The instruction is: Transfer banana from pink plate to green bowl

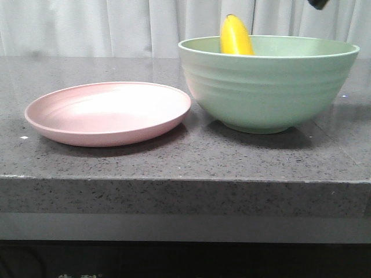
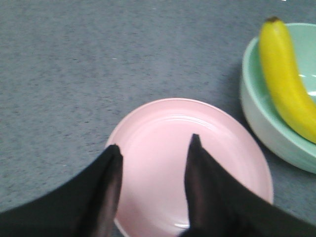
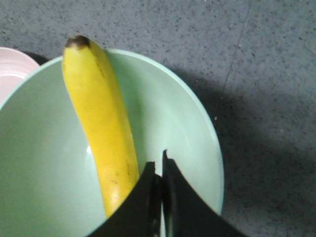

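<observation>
The yellow banana (image 1: 236, 36) lies in the green bowl (image 1: 268, 87), leaning on its wall with one end above the rim. It also shows in the left wrist view (image 2: 286, 79) and the right wrist view (image 3: 102, 123). The pink plate (image 1: 109, 112) stands empty to the left of the bowl. My left gripper (image 2: 154, 148) is open and empty above the plate (image 2: 168, 163). My right gripper (image 3: 159, 165) is shut and empty above the bowl (image 3: 44, 148), beside the banana. In the front view only a dark bit of an arm (image 1: 317, 3) shows at the top right.
The plate and bowl stand on a dark speckled stone counter (image 1: 174, 156) whose front edge is near the camera. A white curtain (image 1: 87, 26) hangs behind.
</observation>
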